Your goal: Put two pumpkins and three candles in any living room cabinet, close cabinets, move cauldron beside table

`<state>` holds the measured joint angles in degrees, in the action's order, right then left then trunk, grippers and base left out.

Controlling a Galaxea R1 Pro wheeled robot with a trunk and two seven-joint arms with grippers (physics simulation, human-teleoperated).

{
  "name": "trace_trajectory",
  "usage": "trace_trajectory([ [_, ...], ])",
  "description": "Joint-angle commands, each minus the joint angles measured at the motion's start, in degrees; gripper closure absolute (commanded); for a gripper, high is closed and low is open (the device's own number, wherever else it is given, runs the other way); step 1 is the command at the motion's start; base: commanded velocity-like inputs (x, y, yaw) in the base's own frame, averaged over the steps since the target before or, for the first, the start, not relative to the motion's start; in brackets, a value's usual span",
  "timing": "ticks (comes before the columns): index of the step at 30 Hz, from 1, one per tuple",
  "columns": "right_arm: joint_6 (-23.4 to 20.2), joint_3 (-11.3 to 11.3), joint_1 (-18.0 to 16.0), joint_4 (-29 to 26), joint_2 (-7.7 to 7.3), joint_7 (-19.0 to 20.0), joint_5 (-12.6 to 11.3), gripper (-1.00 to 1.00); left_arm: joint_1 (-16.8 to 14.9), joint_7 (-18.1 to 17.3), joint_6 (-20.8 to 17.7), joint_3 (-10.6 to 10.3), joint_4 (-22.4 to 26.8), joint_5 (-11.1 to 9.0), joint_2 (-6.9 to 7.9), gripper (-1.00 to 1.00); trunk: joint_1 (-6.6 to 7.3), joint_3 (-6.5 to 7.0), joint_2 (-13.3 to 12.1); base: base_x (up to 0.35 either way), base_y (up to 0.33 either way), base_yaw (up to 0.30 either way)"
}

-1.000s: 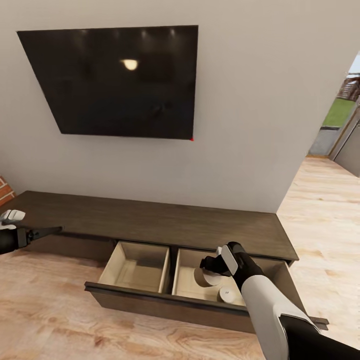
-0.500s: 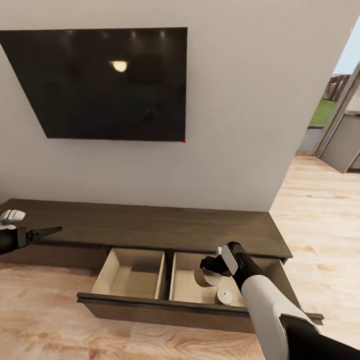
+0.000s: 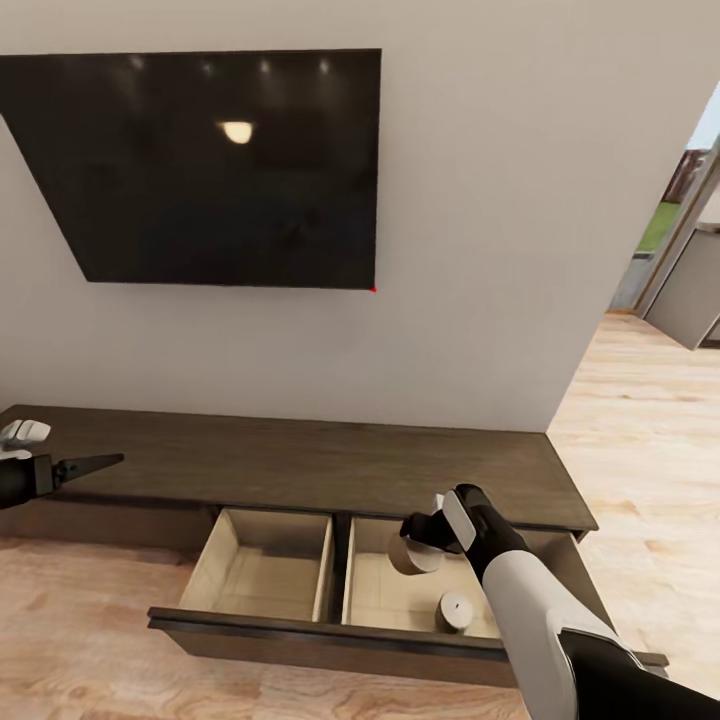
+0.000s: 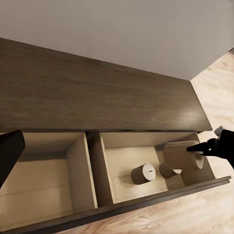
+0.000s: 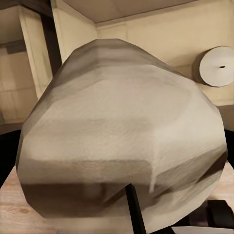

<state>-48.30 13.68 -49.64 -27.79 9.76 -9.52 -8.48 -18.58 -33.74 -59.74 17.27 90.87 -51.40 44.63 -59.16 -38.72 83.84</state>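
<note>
The candle you hold is clamped in your right gripper above the right compartment of the open cabinet drawer, where another candle stands. Your left gripper hovers apart, jaws wide open, holding nothing

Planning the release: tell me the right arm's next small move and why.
Probably lower a little, then open. The right pincer holds a candle above the right compartment of the open cabinet drawer, with bare floor beside the candle already inside, so it should land clear.
</note>
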Motion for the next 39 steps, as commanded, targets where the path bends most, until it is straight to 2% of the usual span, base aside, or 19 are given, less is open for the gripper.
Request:
trace_trajectory([
  [1, -0.1, 0.3, 0.0, -0.1, 0.03, -0.5, -0.7, 1.0, -0.1, -0.4, -0.3, 0.0, 0.0, 0.2, -0.02, -1.0, 0.0, -0.05, 0.0, 0.011, 0.037, 0.0],
  [9, -0.1, 0.3, 0.0, -0.1, 0.01, -0.5, -0.7, 1.0, -0.1, -0.4, -0.3, 0.0, -0.2, 0.4, 0.01, -1.0, 0.0, -0.05, 0.0, 0.092, 0.152, 0.0],
  [24, -0.1, 0.4, 0.0, -0.1, 0.0, -0.5, -0.7, 1.0, -0.1, -0.3, -0.3, 0.1, -0.3, 0.4, 0.0, -1.0, 0.0, -0.05, 0.0, 0.074, 0.044, 0.0],
  [39, -0.1, 0.3, 0.0, -0.1, 0.0, -0.5, -0.7, 1.0, -0.1, -0.3, -0.3, 0.1, -0.3, 0.4, 0.0, -1.0, -3.29, -2.75, 6.0, 0.001, 0.0, 0.0],
])
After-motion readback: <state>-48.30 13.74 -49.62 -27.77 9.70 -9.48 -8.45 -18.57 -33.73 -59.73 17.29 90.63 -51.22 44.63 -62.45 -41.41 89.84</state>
